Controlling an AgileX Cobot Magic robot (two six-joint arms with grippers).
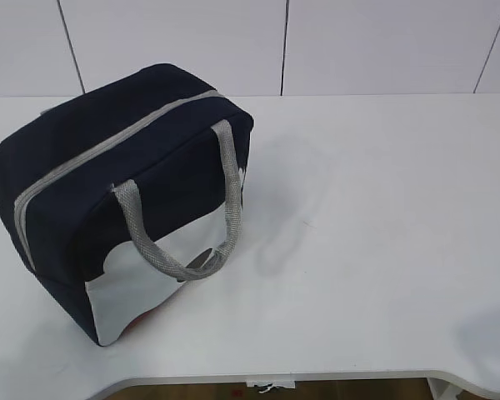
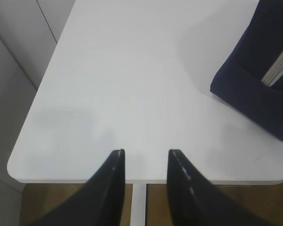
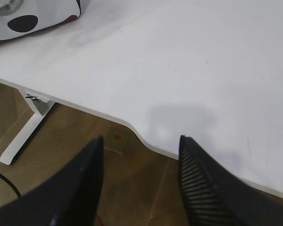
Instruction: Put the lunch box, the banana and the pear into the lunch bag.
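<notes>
- Evidently little remains to do, judging from the pictures: at the bottom of the left wrist view the left gripper (image 2: 145, 155) hangs over the near table edge with its two dark fingers parted and nothing between them.
- Likewise, at the bottom of the right wrist view, the right gripper (image 3: 141, 143) has its fingers spread wider and bare, above the curved table rim and the wooden floor beyond.
- The table (image 1: 383, 250) is bare through the middle and right of the exterior view; no lunch box, banana or pear shows on it in any view.
- The lunch bag (image 1: 108, 167) sits at the left of the exterior view, with its grey zipper (image 1: 108, 146) running shut along the top and a grey webbing handle (image 1: 175, 242) drooping over its white panel.
- A corner of the bag also shows at the right edge of the left wrist view, and its dotted panel at the upper left of the right wrist view.
- My reading: the three items are probably inside the closed bag, though its contents are hidden and I cannot confirm this.
</notes>
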